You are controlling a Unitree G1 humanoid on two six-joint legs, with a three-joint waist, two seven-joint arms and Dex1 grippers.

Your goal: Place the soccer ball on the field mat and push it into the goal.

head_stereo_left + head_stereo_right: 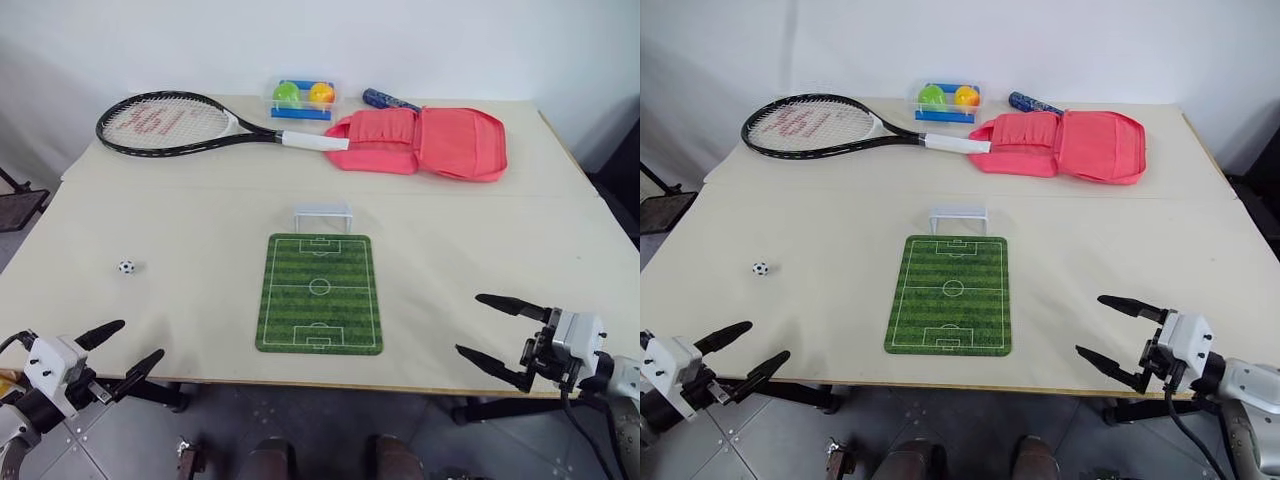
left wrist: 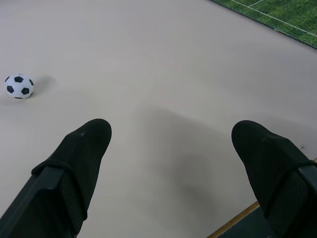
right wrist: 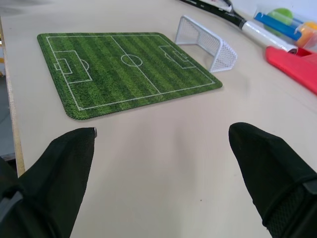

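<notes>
Closing wide-open left gripper [image 1: 122,351] fingers carelessly on soccer ball [image 1: 126,266] — tiny, round — risks rolling it off worktop [image 1: 200,210]; right gripper [image 1: 487,328] also spread, empty.

No legible text, brand, number or label is present on any item. The tennis racket [image 1: 175,124] carries a red mark printed across its strings, too small to resolve into letters. The field mat [image 1: 320,293] bears white pitch lines only, without lettering or numerals.
</notes>
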